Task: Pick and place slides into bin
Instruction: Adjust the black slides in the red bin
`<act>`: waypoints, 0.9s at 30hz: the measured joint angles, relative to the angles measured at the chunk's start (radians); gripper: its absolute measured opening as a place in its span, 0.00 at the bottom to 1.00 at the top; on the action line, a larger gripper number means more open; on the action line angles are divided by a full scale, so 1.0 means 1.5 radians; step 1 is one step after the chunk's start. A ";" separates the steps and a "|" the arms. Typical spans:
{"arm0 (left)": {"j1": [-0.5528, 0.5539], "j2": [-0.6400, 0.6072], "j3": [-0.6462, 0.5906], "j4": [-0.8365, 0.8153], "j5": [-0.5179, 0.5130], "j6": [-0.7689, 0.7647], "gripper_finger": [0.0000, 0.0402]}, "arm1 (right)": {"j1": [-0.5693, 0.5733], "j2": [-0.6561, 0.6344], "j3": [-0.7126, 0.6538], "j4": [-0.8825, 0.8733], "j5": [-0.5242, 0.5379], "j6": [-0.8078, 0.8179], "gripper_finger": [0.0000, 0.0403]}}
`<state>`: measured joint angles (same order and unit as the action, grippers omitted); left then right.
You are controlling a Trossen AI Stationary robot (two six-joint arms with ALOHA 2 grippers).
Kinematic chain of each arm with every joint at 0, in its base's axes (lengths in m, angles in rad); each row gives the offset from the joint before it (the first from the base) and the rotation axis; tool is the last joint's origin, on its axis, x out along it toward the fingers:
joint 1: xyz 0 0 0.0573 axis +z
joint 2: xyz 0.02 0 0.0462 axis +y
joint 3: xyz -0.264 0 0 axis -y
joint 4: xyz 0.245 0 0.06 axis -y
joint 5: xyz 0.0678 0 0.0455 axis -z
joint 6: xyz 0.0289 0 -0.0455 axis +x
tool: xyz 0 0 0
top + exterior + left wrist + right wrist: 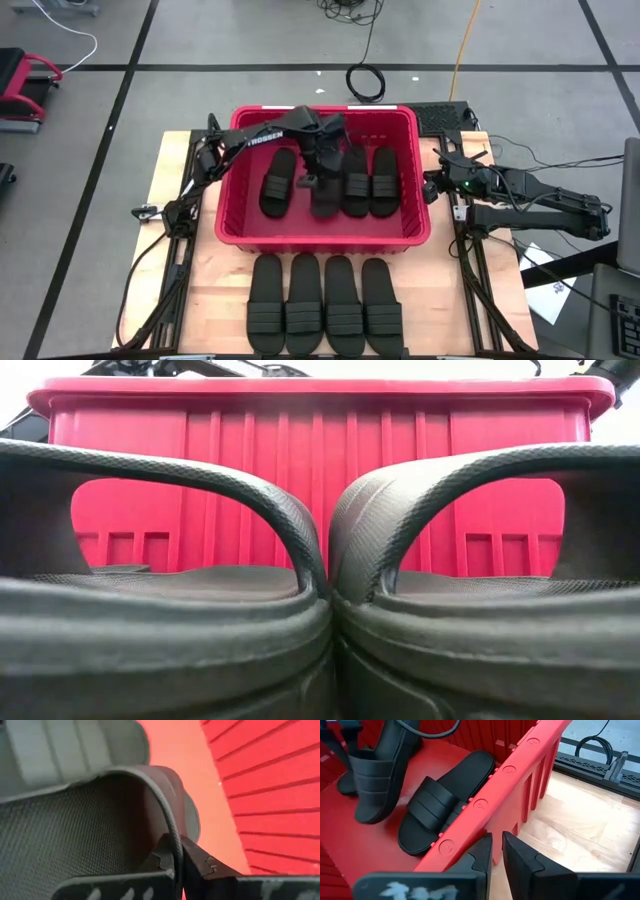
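A pale wooden table stands on a grey floor crossed by dark lines, with loose cables and a coiled black cord behind it and a red-and-black object at the far left edge; on the table sits the bin, a red tub with ribbed walls; four slides lie side by side in a row on the wood in front of it, touching or nearly touching one another; inside the bin a slide lies flat toward the left and two more lie flat side by side toward the right; between them the left gripper, reaching in over the bin's left rim, is clamped tight on the rim of a fourth slide, its fingers pinching the edge in the left wrist view; whether that slide touches the bin floor cannot be told; the right gripper hangs just outside the bin's right wall, its fingers a narrow slit apart with nothing between them; the low view is almost wholly blocked by two slides pressed together close to the lens, with only the bin's front wall visible through their straps; the left wrist view is filled by strap and sole, so little of the bin interior shows.
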<state>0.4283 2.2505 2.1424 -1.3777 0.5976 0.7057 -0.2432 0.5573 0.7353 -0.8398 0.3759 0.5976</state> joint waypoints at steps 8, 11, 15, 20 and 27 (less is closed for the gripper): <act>-0.007 0.006 -0.052 -0.004 0.002 0.013 0.00 | 0.000 0.000 0.000 0.000 -0.006 0.000 0.10; -0.013 0.005 -0.074 0.017 0.002 0.011 0.00 | 0.000 0.000 0.000 0.000 -0.007 -0.004 0.10; -0.014 0.005 -0.096 0.049 -0.001 0.010 0.00 | 0.000 0.000 0.000 0.000 -0.007 -0.005 0.10; -0.013 0.004 -0.123 0.078 -0.022 0.015 0.00 | 0.000 0.000 0.000 -0.001 -0.008 -0.008 0.10; -0.017 0.003 -0.128 0.125 -0.098 0.010 0.08 | 0.000 0.000 0.000 -0.001 -0.009 -0.008 0.10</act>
<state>0.4026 2.2555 1.9499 -1.1906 0.4512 0.7207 -0.2436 0.5571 0.7353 -0.8410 0.3618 0.5860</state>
